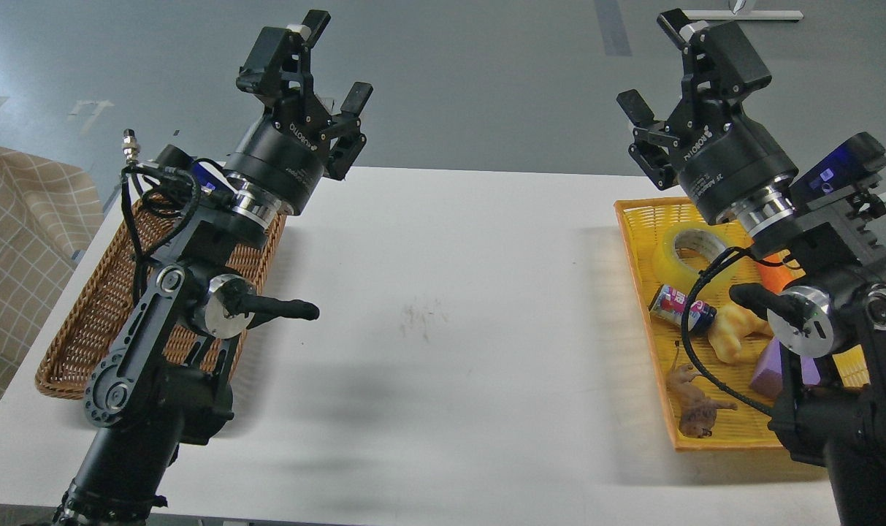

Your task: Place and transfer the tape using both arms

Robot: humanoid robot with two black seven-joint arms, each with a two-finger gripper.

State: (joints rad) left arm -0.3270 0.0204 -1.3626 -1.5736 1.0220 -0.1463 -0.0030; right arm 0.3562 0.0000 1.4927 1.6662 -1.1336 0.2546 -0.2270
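Observation:
The tape (687, 250), a translucent yellow roll with a grey-white core, lies in the far left part of the yellow tray (632, 252) at the table's right side. My right gripper (658, 69) is open and empty, raised above the tray's far end, pointing up and away. My left gripper (318, 62) is open and empty, raised over the far end of the brown wicker basket (85, 321) at the table's left side. Both grippers are well clear of the tape.
The tray also holds a purple-and-red drink can (680, 307), a yellow croissant-shaped toy (735, 332), a purple block (768, 369), an orange thing (771, 267) and a small brown animal figure (694, 405). A checked cloth (19, 241) lies left of the table. The white table (450, 307) stretches between the two containers.

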